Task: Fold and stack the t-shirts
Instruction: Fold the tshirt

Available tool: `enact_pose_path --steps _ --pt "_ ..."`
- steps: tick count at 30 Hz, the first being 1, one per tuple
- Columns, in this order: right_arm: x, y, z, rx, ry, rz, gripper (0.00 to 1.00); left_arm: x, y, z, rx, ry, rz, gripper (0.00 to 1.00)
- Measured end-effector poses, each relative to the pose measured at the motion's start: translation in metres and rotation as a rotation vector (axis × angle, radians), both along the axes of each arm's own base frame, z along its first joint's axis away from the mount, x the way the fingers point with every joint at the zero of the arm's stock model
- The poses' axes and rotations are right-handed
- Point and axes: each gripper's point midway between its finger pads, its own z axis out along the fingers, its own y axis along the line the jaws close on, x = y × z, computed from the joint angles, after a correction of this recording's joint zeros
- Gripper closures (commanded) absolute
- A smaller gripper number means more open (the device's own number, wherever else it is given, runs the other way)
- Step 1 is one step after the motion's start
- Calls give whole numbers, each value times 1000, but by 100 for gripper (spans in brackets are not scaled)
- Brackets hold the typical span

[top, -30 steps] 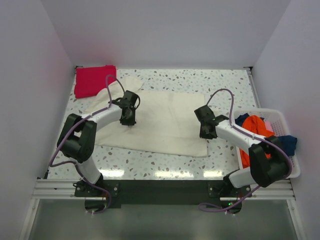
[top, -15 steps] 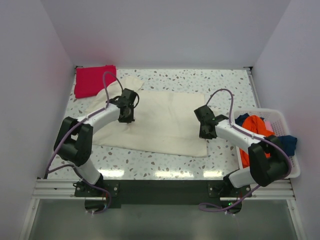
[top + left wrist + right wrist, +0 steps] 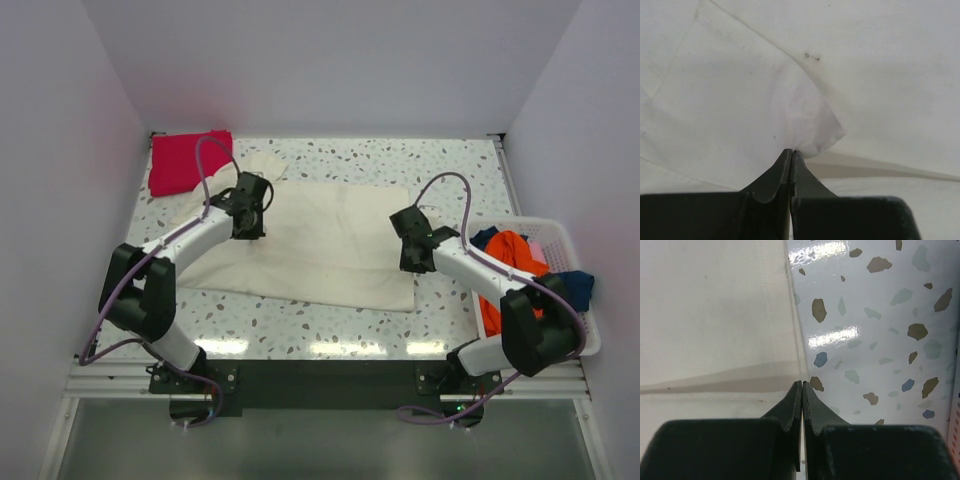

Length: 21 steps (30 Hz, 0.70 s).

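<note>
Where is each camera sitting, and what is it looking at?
Top: above and behind, looking down at table, cream t-shirt, left arm, right arm.
Left wrist: on the left arm, facing the shirt; left gripper pinches it.
Right wrist: on the right arm, facing shirt edge and table; right gripper shut.
All share the cream t-shirt.

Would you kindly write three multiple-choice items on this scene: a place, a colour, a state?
1. Where lies the folded red cloth t-shirt? A) table's far left corner B) in a basket C) under an arm
2. Cloth colours in the white plastic basket? A) green, yellow B) orange, blue C) black, grey
3. The left gripper is A) wide open B) shut on the large cream cloth t-shirt C) holding a sock
1A, seen from above; 2B, both show there; 3B, wrist view shows a pinched fold.
</note>
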Motion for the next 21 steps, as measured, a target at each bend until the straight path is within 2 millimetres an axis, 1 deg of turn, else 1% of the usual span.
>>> enact_pose_path --steps 9,15,18,21 --pt "6 -8 8 -8 -29 -28 100 1 6 0 1 3 17 100" --pt "11 -8 11 -5 -38 -30 100 1 7 -1 -1 5 18 100" --pt "14 -6 10 -6 -38 -28 100 1 6 -4 1 12 18 100" --pt "16 -6 5 -13 -27 -25 100 2 6 -8 2 20 18 100"
